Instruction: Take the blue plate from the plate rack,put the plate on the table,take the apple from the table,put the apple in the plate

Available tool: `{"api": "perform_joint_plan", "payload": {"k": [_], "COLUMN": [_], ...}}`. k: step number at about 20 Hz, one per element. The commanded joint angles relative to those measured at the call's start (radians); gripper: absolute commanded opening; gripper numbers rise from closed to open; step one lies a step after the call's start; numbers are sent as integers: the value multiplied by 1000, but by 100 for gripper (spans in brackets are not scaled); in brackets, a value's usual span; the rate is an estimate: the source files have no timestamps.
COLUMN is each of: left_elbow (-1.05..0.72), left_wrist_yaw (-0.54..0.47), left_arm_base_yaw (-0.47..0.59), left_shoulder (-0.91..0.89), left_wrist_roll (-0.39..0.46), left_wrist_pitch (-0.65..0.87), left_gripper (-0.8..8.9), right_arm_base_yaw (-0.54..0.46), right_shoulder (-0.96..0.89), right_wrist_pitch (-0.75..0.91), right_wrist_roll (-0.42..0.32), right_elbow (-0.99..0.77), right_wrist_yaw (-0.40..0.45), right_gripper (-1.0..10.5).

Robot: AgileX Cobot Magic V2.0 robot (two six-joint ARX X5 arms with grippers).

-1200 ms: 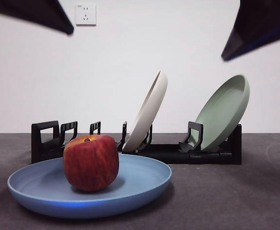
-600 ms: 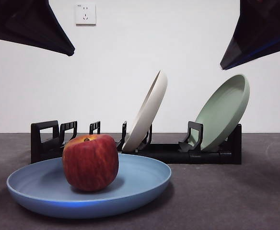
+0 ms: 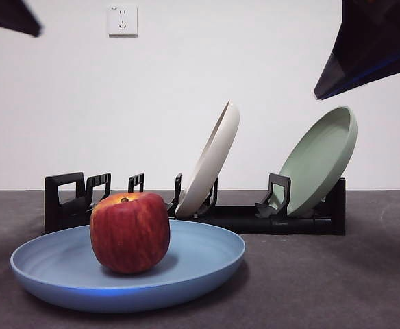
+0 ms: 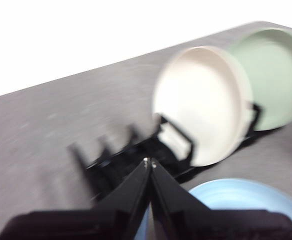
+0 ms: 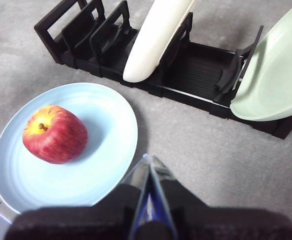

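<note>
Apple (image 3: 129, 232) sits in blue plate (image 3: 207, 257) on tabletop (image 3: 337, 281); both end effectors clenched, empty (left (image 4: 149, 162), right (image 5: 148, 159)).

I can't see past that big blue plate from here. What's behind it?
Behind the blue plate stands a black rack holding a cream plate and a green plate, both leaning. The apple on the blue plate hides part of the rack's empty slots.

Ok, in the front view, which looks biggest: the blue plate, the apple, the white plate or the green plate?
1. Blue plate, widest, though nearest the camera.
2. Green plate and cream-white plate: can't rank, both tilted in the plate rack, white nearly edge-on.
3. Apple, smallest.
</note>
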Motion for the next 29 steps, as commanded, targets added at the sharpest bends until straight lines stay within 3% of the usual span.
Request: {"api": "perform_joint_plan", "payload": {"k": [1,7,12,17,21,29], "left_elbow": [-87,-372,-488,-547,-551,-551], "left_wrist_yaw": [62,77,91,90,90,111], "left_arm_base_yaw": [107,328,453,474,474,473], "left_shoulder": [-87,-377,-508,-585,-620,-620], "left_wrist_roll": [11,3,-27,-27,-43,-71], "left_wrist_pitch": [10,158,141,117,-3,3], "left_gripper": [-3,-3,-3,-3,-3,-3], "right_arm_base_yaw": [1,1,1,1,1,1], "right_shoulder": [-2,-2,-2,-2,-2,-2], "right_wrist_pitch": [6,6,6,6,6,6], "right_wrist_roll": [10,10,10,10,10,10], "right_elbow": [-7,-7,-7,-7,-7,-7], "right_wrist_yaw": [-1,-1,-1,-1,-1,-2], "right_gripper": [-15,-15,-15,-15,-15,-15]}}
